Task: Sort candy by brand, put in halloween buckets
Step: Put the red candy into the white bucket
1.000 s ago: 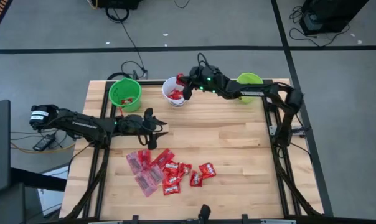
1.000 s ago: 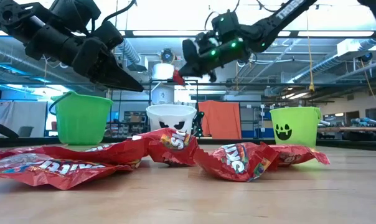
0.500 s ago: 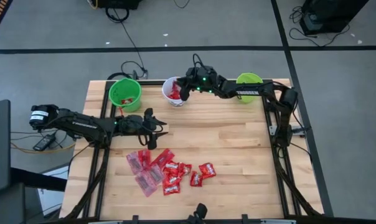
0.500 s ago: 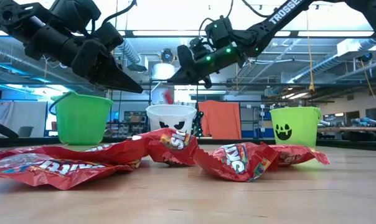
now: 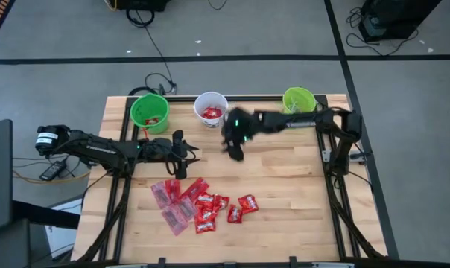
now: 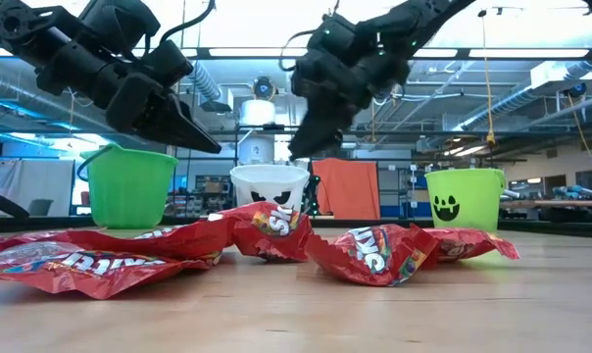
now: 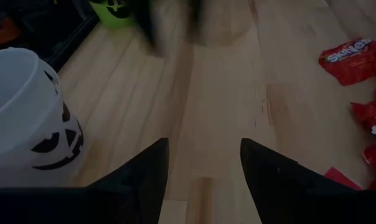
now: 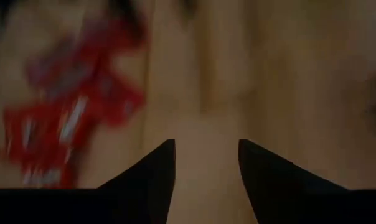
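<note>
Three halloween buckets stand along the far edge: a green one (image 5: 150,112), a white one (image 5: 211,109) with red candy inside, and a green one with a dark face (image 5: 299,99) (image 6: 465,198). A pile of red candy packets (image 5: 199,205) lies on the wood near the front. My right gripper (image 5: 235,152) (image 8: 203,142) hangs open above the table's middle, between the white bucket and the pile, pointing down toward the candy, with nothing between its fingers. My left gripper (image 5: 194,151) (image 7: 203,140) waits open and empty above the table left of centre.
The wooden tabletop (image 5: 284,186) lies bare to the right of the candy pile. Black frame rails (image 5: 325,160) run along the table's sides. Cables and equipment lie on the floor beyond the far edge.
My right gripper has left the spot over the white bucket, swung toward the table's near edge and down, and tipped its fingers slantwise downward. It has opened, and the red packet seen at its fingertips a second ago is gone from them.
</note>
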Action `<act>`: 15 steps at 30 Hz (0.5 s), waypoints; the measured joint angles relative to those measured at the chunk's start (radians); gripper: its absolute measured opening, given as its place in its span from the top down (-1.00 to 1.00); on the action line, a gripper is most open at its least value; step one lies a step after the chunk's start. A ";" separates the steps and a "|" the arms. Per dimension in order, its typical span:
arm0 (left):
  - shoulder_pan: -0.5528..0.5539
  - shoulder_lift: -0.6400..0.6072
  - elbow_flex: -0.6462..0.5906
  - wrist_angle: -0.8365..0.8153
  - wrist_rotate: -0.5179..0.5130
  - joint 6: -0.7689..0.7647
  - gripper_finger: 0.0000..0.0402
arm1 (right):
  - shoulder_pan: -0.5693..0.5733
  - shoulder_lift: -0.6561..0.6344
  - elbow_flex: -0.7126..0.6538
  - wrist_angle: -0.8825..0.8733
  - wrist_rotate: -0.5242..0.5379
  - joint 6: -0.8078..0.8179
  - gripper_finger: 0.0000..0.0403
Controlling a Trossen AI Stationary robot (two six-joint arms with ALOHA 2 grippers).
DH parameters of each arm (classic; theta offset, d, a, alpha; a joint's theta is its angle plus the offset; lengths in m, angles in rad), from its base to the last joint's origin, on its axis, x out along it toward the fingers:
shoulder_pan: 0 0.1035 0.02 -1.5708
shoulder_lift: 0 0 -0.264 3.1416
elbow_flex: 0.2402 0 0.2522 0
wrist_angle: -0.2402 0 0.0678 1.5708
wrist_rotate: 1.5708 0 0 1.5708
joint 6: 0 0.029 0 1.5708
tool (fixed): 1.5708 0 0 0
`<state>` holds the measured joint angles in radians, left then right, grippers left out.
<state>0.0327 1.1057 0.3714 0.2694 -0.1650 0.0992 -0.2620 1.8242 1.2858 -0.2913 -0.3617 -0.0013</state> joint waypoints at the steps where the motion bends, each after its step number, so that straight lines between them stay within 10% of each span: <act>1: 0.000 0.000 0.000 0.000 0.000 -0.001 -0.02 | 0.035 0.000 -0.012 -0.027 0.020 -0.002 0.09; 15: 0.000 0.000 0.000 0.009 -0.001 -0.001 -0.01 | 0.507 0.001 -0.052 -0.266 0.312 0.065 0.05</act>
<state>0.0326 1.1057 0.3714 0.2779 -0.1658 0.0981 0.2445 1.8252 1.2339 -0.5570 -0.0499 0.0636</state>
